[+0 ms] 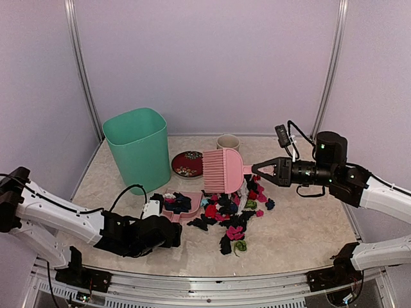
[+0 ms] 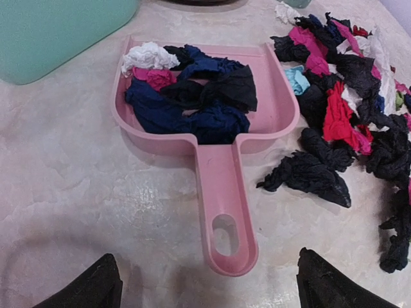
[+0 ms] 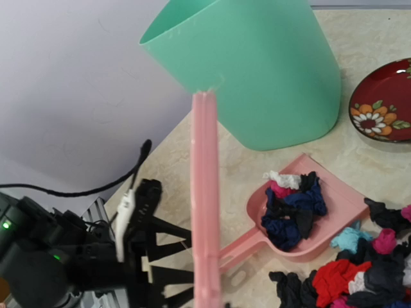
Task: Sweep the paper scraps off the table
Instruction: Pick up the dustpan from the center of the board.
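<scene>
The dustpan point(image 2: 226, 192) lies on the table point(image 2: 77, 179) just ahead of my left gripper point(image 2: 205, 269), handle toward me, some paper scraps point(image 2: 192, 96) in it; most lie heaped to its right. Behind it stands the bin point(image 1: 138, 147), with plate point(image 1: 187, 163) and cup point(image 1: 227, 142) rightward. The brush point(image 1: 223, 171) in my right gripper point(image 1: 260, 172) hangs over the heap.

The left wrist camera sits close behind the pink dustpan point(image 2: 221, 186), facing along its handle; the right wrist camera faces left from the right of it, farther off; the top camera looks down from high behind (all share it and the table point(image 2: 77, 192))
</scene>
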